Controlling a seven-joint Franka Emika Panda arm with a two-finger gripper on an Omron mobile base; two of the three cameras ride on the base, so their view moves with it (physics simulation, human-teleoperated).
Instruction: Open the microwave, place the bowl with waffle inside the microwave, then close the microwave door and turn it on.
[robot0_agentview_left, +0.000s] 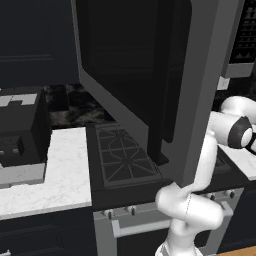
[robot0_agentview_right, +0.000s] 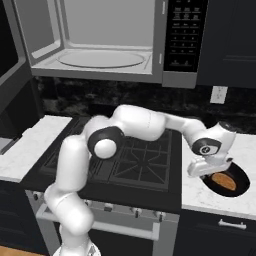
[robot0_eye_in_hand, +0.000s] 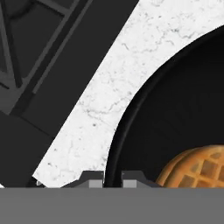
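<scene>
- My arm (robot0_agentview_right: 140, 122) is glossy white with dark joint caps.
- The small round shallow bowl (robot0_agentview_right: 239, 186) is black; the waffle (robot0_eye_in_hand: 197, 168) in it is orange-brown with a square grid pattern.
- The stone counter (robot0_eye_in_hand: 118, 94) is white marble with fine grey veining.
- The wide microwave (robot0_agentview_right: 107, 40) has a light grey cavity and a black button panel (robot0_agentview_right: 183, 35).
- The flat stovetop (robot0_agentview_left: 122, 155) is black with dark grey grates.
- The broad microwave door (robot0_agentview_left: 165, 75) is grey-framed around a dark window.
</scene>
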